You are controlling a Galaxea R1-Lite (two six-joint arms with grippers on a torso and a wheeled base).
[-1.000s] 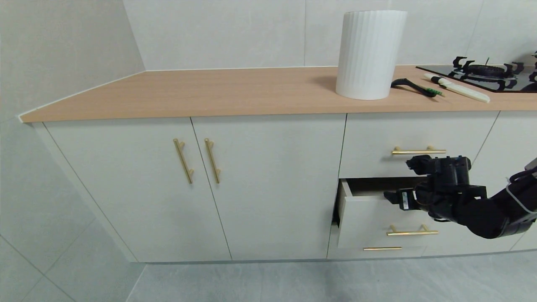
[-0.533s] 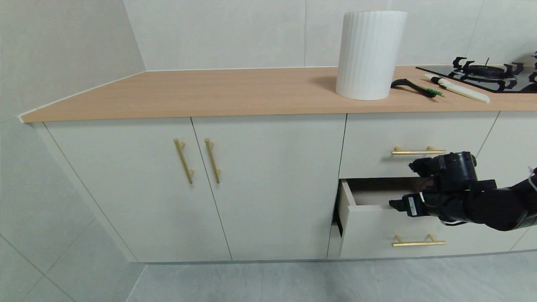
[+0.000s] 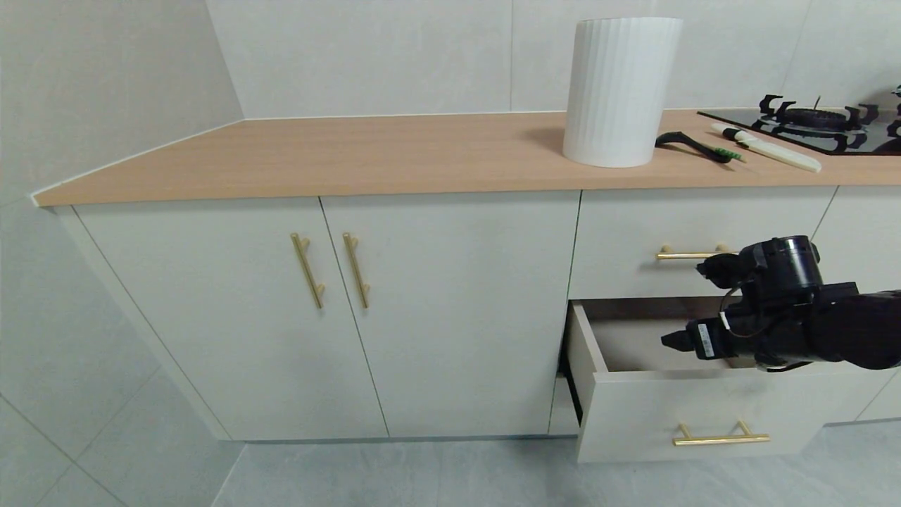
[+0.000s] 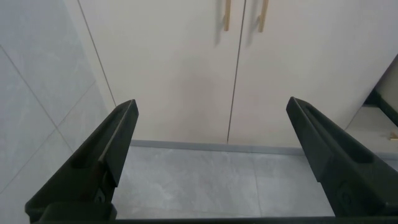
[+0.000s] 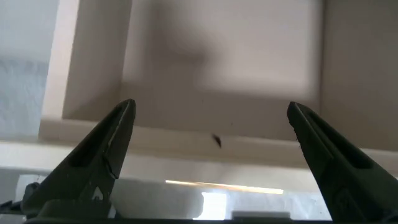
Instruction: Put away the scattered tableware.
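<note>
The right gripper (image 3: 684,306) is hanging over the open drawer (image 3: 654,415), its fingers spreading wide and holding nothing. The left gripper (image 4: 210,109), equally wide and empty, is facing the cabinet doors (image 4: 186,74) low near the floor. The black-handled utensil (image 3: 693,146) and the white knife (image 3: 771,149) are lying on the countertop (image 3: 352,151), above the right gripper and just beside the hob (image 3: 816,127). Their long axes are slanting across the counter. By this layout, the right arm is judged the nearer.
</note>
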